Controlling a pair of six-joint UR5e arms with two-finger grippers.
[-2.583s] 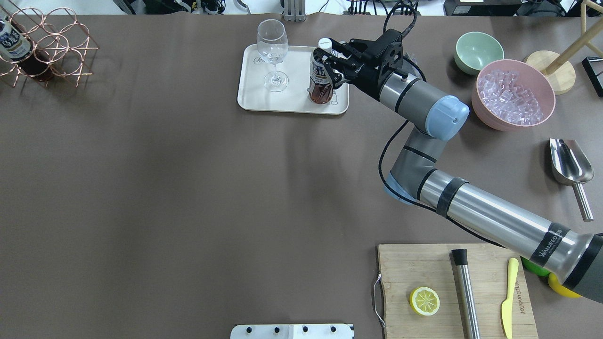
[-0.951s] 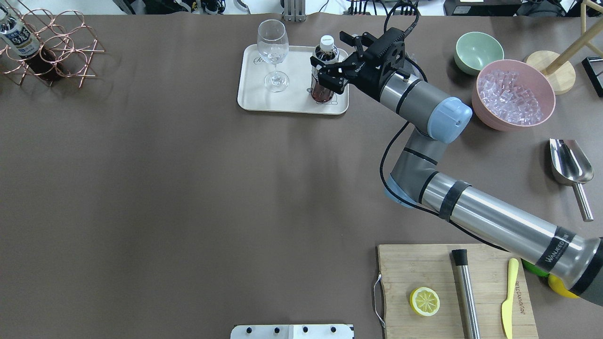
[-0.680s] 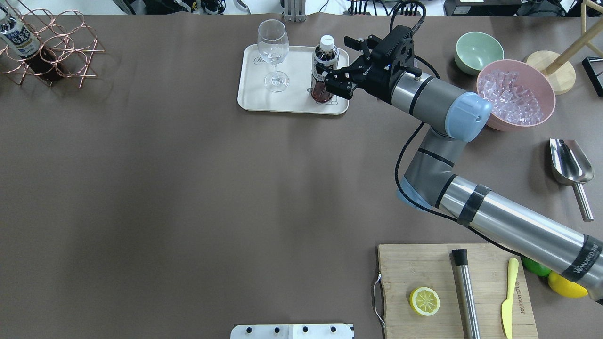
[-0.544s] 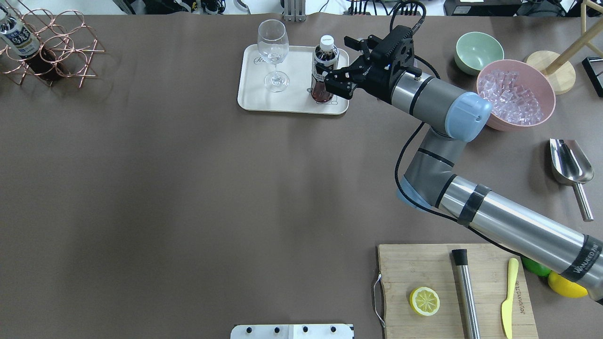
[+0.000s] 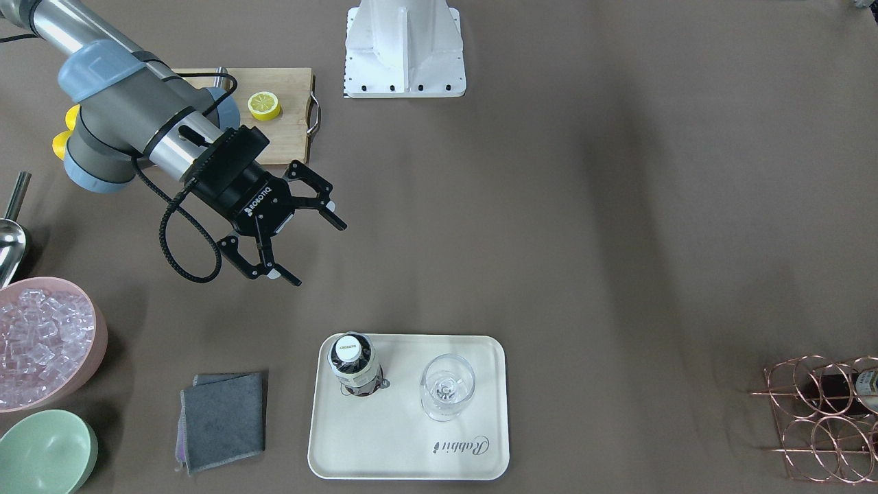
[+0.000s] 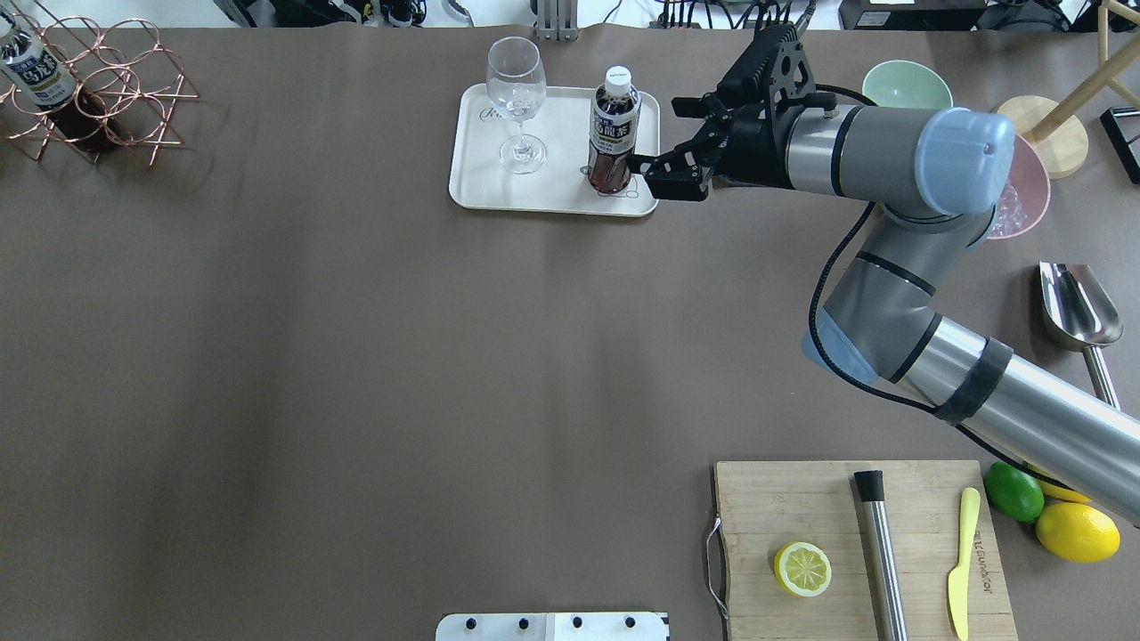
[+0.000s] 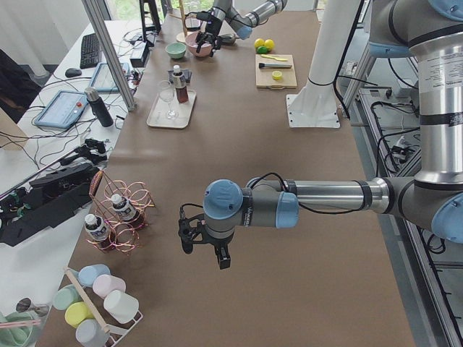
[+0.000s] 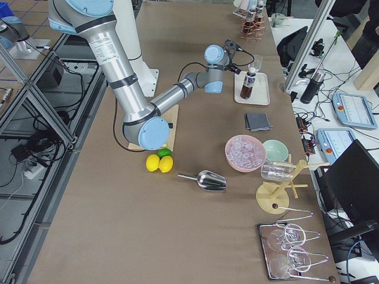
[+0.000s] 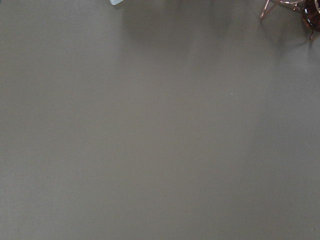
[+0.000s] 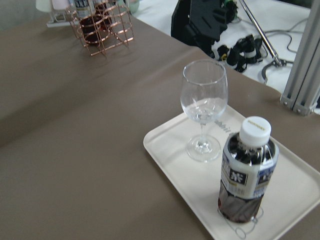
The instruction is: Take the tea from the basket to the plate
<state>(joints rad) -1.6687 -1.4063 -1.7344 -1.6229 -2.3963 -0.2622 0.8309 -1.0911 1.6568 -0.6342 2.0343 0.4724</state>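
The tea (image 5: 353,367) stands upright on the cream plate (image 5: 411,446), free of any gripper. It also shows in the overhead view (image 6: 613,133) and the right wrist view (image 10: 247,172). My right gripper (image 5: 317,254) is open and empty, raised and drawn back from the bottle toward my base; in the overhead view it (image 6: 661,135) sits just right of the plate (image 6: 481,182). The copper wire basket (image 6: 107,98) stands at the table's far left with another bottle (image 6: 36,76) in it. My left gripper (image 7: 205,249) hovers over bare table near the basket (image 7: 119,217); I cannot tell whether it is open.
A stemmed glass (image 5: 447,387) stands on the plate beside the tea. A pink bowl of ice (image 5: 41,339), a green bowl (image 5: 44,453) and a grey cloth (image 5: 223,418) lie near the right arm. A cutting board (image 6: 855,552) and a metal scoop (image 6: 1073,312) lie nearer my base.
My right gripper, which was shut on the tea, has opened, let it go and pulled back to the right and upward. The tea stays standing on the plate.
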